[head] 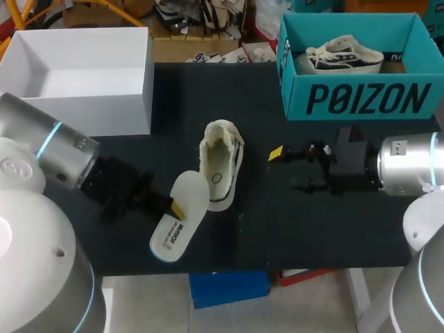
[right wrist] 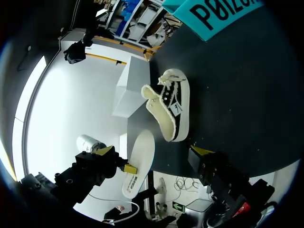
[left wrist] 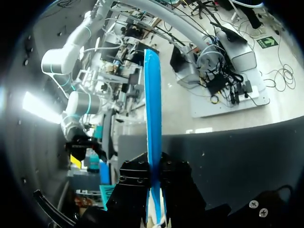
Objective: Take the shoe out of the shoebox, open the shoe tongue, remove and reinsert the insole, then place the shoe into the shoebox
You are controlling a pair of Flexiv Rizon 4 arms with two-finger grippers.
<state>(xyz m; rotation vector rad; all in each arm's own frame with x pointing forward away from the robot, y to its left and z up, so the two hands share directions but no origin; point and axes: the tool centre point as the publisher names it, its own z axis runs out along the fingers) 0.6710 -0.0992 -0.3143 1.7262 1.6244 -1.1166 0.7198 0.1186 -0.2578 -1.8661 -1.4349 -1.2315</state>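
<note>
A cream and black canvas shoe point(head: 220, 166) lies on the black table, its mouth wide open and its heel toward the front edge. The white insole point(head: 182, 216) is out of the shoe, just left of the heel. My left gripper point(head: 173, 206) is shut on the insole's edge. In the left wrist view the insole point(left wrist: 153, 114) shows edge-on as a blue strip pinched between the fingers point(left wrist: 137, 187). My right gripper point(head: 286, 170) stands open right of the shoe, holding nothing. The right wrist view shows the shoe point(right wrist: 170, 107), the insole point(right wrist: 140, 161) and yellow fingertips point(right wrist: 201, 150).
A teal shoebox point(head: 361, 97) stands at the back right with a second shoe point(head: 345, 55) inside. A white open box point(head: 76, 76) sits at the back left. Bare black table surface point(head: 333, 236) lies in front of the right gripper.
</note>
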